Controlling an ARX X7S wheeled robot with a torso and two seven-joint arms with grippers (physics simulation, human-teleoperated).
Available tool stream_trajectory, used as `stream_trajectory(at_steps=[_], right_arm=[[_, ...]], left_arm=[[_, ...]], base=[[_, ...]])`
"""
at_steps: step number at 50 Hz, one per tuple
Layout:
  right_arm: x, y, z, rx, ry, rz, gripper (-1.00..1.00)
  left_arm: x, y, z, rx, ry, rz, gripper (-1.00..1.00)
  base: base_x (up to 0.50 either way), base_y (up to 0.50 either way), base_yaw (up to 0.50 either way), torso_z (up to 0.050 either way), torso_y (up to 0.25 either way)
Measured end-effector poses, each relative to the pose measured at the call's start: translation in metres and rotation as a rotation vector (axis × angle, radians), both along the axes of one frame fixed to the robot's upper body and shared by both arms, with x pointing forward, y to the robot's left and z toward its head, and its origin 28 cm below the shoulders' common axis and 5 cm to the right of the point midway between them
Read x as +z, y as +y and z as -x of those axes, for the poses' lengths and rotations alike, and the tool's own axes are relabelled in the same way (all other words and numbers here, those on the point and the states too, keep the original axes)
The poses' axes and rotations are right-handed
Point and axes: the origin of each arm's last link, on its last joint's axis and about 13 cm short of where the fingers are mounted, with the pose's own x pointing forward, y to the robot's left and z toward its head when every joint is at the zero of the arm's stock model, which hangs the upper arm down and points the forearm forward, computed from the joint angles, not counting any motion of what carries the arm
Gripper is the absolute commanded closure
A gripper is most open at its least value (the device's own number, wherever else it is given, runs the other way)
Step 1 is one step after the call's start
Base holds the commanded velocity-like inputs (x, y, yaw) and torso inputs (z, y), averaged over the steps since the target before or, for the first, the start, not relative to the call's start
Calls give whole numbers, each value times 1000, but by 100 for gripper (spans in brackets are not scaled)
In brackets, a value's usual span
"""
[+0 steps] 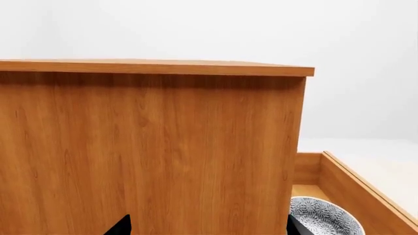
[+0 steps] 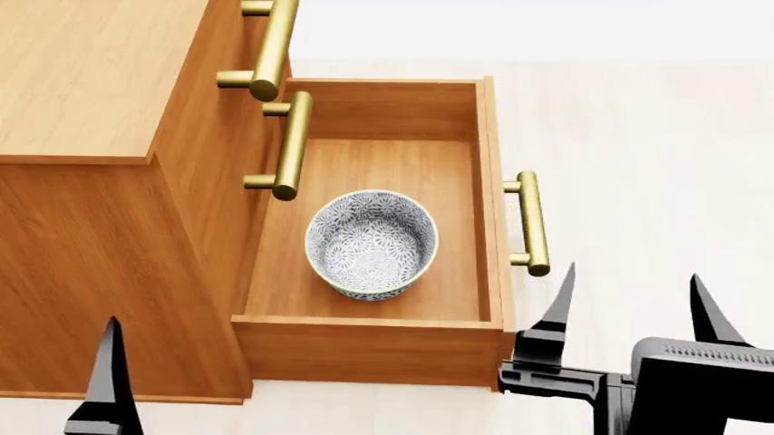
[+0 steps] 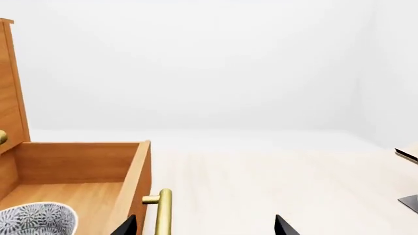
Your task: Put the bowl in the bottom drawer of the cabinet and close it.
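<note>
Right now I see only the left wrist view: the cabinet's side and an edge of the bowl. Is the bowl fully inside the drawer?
Observer: Yes. In the head view the bowl stands upright on the floor of the open bottom drawer.
Operator: Where is the drawer's handle?
Observer: The handle is on the drawer front, away from the cabinet. The right gripper is open near the handle's closer end, not closed on it.

The bowl (image 2: 370, 243) sits upright inside the pulled-out bottom drawer (image 2: 484, 181), which projects rightward from the cabinet (image 2: 97, 82); two upper handles (image 2: 290, 145) overhang the drawer's left edge.
</note>
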Motion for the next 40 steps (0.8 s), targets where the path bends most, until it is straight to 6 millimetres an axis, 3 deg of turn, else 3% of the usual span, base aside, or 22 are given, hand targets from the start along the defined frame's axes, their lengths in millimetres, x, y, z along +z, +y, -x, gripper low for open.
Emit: stream_trajectory(at_steps=[40], right_arm=[[-33,2,-16,-2,93,-15,-100]], left_arm=[[1,-1,1,-3,0,0,-100]], base=[[0,0,0,0,0]])
